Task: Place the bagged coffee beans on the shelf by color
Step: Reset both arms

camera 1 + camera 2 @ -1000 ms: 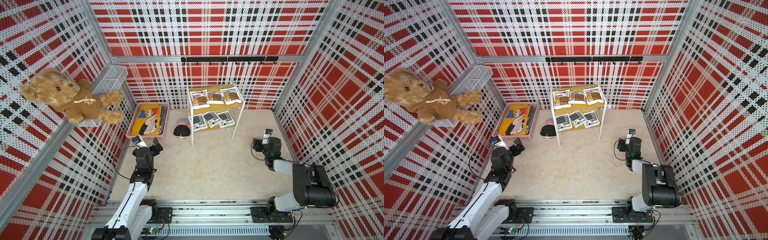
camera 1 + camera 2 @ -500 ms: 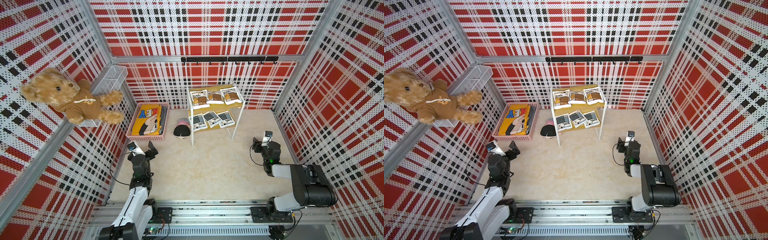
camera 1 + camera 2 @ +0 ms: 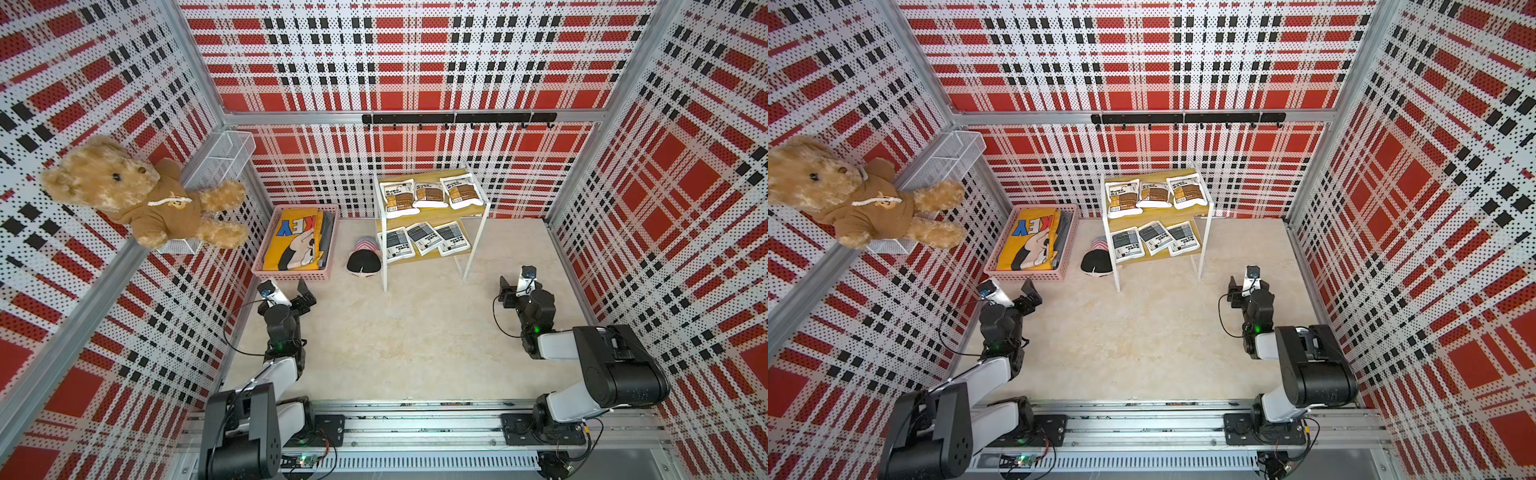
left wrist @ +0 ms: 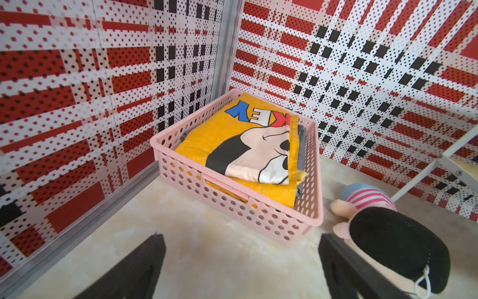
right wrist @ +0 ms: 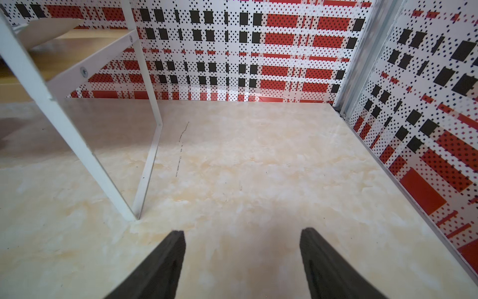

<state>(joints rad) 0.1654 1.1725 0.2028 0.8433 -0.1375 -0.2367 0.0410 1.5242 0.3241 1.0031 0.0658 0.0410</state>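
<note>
Currently, all six bagged coffee beans are seen on the shelf [image 3: 440, 212], which is set against the far wall, right of centre. Three brown-panelled pouches [image 3: 429, 194] are laid flat on the upper, farther tier. Three grey-panelled pouches [image 3: 424, 237] are laid flat on the lower, nearer tier. Each group is arranged in a row running left to right, with the long axis of each pouch running roughly near to far. The middle grey pouch [image 3: 1155, 237] is turned somewhat off that line. The same sorting is shown in both top views.

The left gripper [image 4: 240, 238] is held low at the near left, pointed toward the pink basket [image 4: 232, 207]. Its fingers are spread wide and nothing is held between them. The right gripper [image 5: 241, 233] is held low at the near right, pointed toward the far wall, right of the shelf. Its fingers are likewise parted over bare floor, with nothing grasped.

A folded yellow printed cloth [image 3: 295, 241] is contained in the pink basket, with grey fabric tucked beside it. A small plush doll [image 3: 365, 262] is laid on the floor between the basket and the shelf. A teddy bear [image 3: 137, 195] is perched on a white wire basket [image 3: 178, 247] fixed to the left wall.
</note>
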